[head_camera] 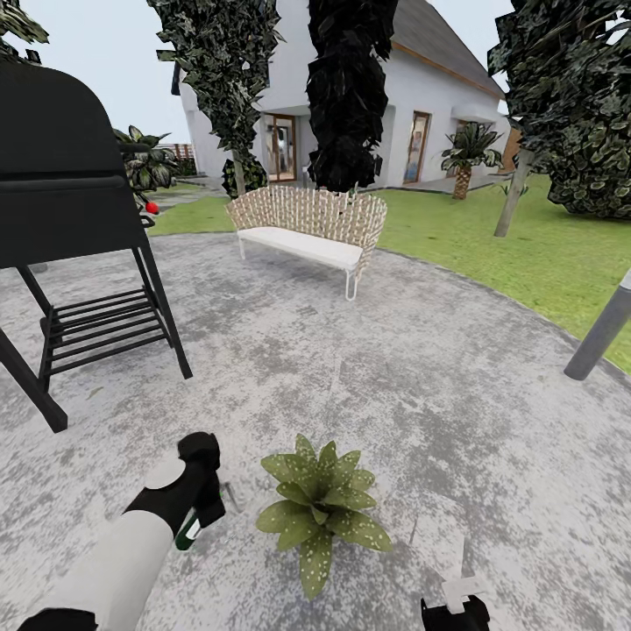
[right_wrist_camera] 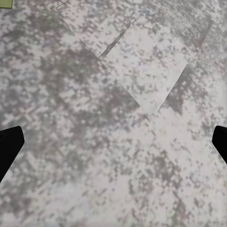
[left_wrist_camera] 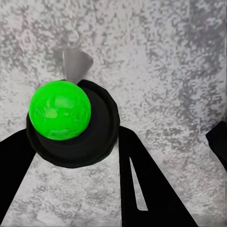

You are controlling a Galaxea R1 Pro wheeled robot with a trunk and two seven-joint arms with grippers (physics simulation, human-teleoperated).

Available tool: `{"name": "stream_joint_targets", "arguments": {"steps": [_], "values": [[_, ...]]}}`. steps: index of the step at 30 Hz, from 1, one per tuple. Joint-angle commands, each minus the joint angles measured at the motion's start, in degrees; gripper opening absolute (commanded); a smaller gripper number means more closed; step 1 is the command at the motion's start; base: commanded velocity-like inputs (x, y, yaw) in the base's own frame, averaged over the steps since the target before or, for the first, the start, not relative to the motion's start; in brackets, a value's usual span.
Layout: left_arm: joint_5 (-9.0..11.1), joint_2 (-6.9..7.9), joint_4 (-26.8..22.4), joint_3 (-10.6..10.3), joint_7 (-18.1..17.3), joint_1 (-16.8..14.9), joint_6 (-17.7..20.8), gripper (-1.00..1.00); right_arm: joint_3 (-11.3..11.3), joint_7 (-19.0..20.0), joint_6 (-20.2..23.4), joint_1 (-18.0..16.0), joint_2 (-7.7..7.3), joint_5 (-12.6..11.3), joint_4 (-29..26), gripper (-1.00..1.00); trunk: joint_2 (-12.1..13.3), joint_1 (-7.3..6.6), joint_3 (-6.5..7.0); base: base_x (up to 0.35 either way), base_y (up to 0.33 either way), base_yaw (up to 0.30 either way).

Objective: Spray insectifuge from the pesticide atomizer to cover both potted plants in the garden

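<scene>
I have the left claw (head_camera: 203, 504) clenched on the pesticide atomizer (left_wrist_camera: 71, 124), with one potted plant (head_camera: 322, 510) just beside it on the patio (head_camera: 394, 377). Right claw (head_camera: 454, 609) released, empty. Risk, I judge: nozzle aimed past the leaves, leaving coverage incomplete.

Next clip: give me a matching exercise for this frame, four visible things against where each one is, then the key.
Things:
1. potted plant
2. wicker bench
3. black grill
4. grey bollard

Places:
A. at the patio's right edge, by the lawn
B. at the far side of the patio, before the house
C. on the patio between the left hand and right hand
D. standing at the left of the head view

Pairs: 1-C, 2-B, 3-D, 4-A
</scene>
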Motion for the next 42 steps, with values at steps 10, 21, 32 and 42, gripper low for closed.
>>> {"name": "stream_joint_targets", "arguments": {"steps": [10, 21, 32, 42], "values": [[0.4, -0.56, 4.3, 1.7, -0.2, 0.0, 0.4, -1.0, 0.5, -0.2, -0.1, 0.0, -0.01, -0.3, 0.0, 1.0, 0.0, -0.01, -0.05, 0.0, 0.0, 0.0], [3.9, -0.67, 7.4, 2.8, 6.0, 1.1, -0.5, -1.0, 0.5, -0.2, -0.1, 0.0, -0.01, -0.3, 0.0, 1.0, 0.0, -0.01, -0.05, 0.0, 0.0, 0.0], [3.9, -0.53, 11.8, 2.6, 7.8, 0.9, -0.6, -1.0, 0.5, -0.2, -0.1, 0.0, -0.01, -0.3, 0.0, 1.0, 0.0, -0.01, -0.05, 0.0, 0.0, 0.0], [3.5, -0.2, 12.1, 2.5, 7.6, 0.9, -0.7, -1.0, 0.5, -0.2, -0.1, 0.0, -0.01, -0.3, 0.0, 1.0, 0.0, -0.01, -0.05, 0.0, 0.0, 0.0]]}}
